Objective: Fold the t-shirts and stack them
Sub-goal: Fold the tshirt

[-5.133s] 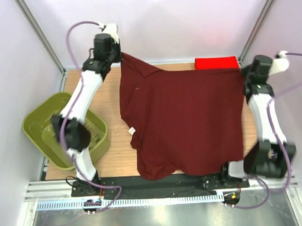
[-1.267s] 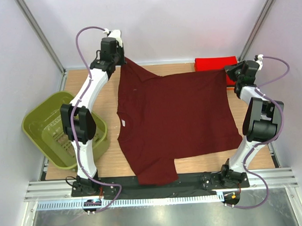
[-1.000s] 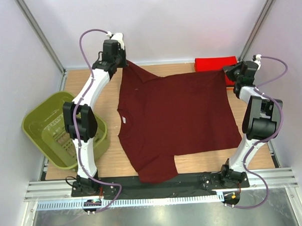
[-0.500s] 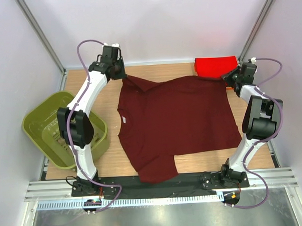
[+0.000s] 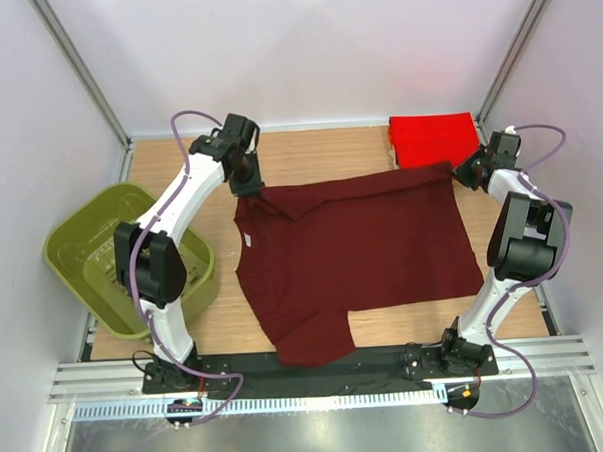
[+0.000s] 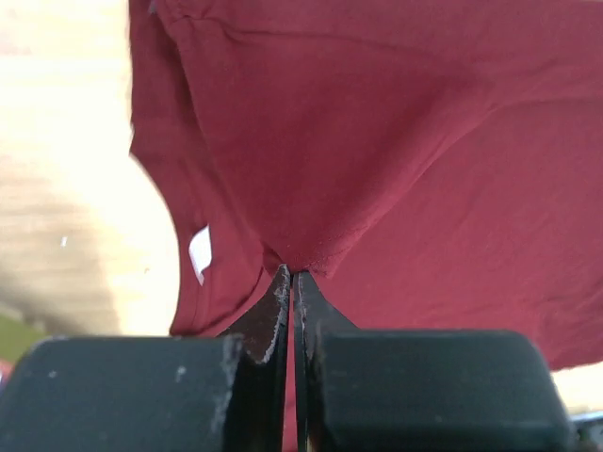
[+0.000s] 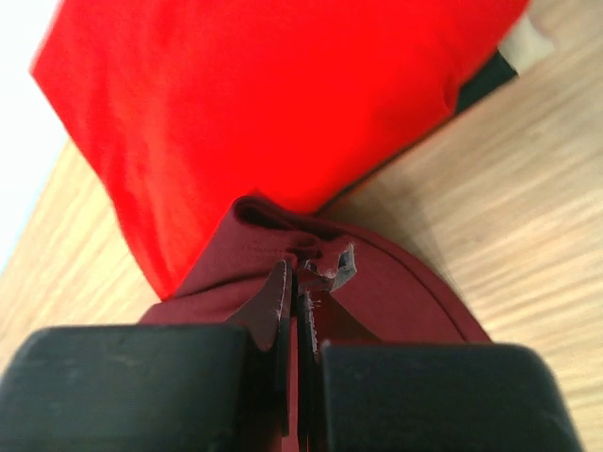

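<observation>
Top external view: at the far left an olive-green plastic basket [image 5: 87, 250] sits at the left edge of the light wooden table [image 5: 318, 150]. Just right of it, the left arm reaches to the far side of the table. There the left gripper [image 5: 246, 184] is clenched on the far-left corner of a dark maroon cloth t-shirt [image 5: 363, 248]. The shirt lies spread over the middle of the table, its collar to the left with a small white label [image 5: 250, 244] showing and one sleeve reaching toward the near edge. Its far edge runs stretched between the two grippers. At the far right, the right gripper [image 5: 459, 169] is clamped on the shirt's far-right corner. That corner is just beside a folded bright red cloth t-shirt [image 5: 433, 138] resting at the far right of the table.

Left wrist view: the left gripper [image 6: 293, 280] has its jaws pressed together on a pinch of the maroon cloth [image 6: 396, 141], and the label [image 6: 200, 252] is off to the left.

Right wrist view: the right gripper [image 7: 298, 279] grips a bunched fold of the maroon shirt [image 7: 396, 287]. This fold touches the near edge of the red shirt [image 7: 264, 94], and a thin dark layer [image 7: 485, 81] shows under the red one.
</observation>
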